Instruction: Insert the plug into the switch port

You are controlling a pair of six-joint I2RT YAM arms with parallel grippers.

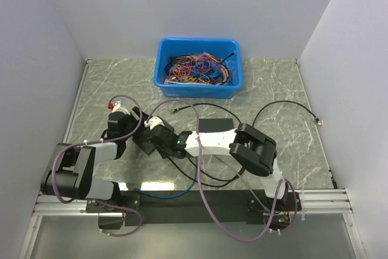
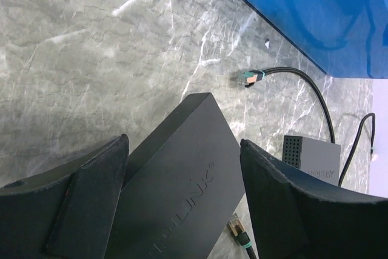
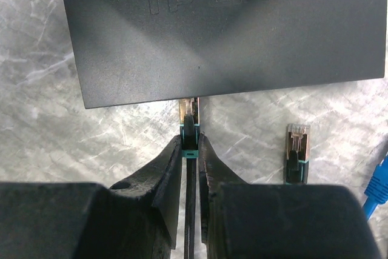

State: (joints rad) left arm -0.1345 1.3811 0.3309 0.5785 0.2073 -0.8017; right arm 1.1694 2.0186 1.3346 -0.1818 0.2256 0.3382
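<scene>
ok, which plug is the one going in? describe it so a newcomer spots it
Find the dark TP-LINK switch filling the top of the right wrist view. At its lower edge is the plug, pinched in the right gripper with its metal tip at the box. The loose plug to its right lies free on the marble, ungripped.

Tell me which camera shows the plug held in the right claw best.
Right wrist: the plug sits centred in the right claw, tip at the edge of the switch. Top view hides it under the right arm; left wrist shows no clamped plug.
</scene>
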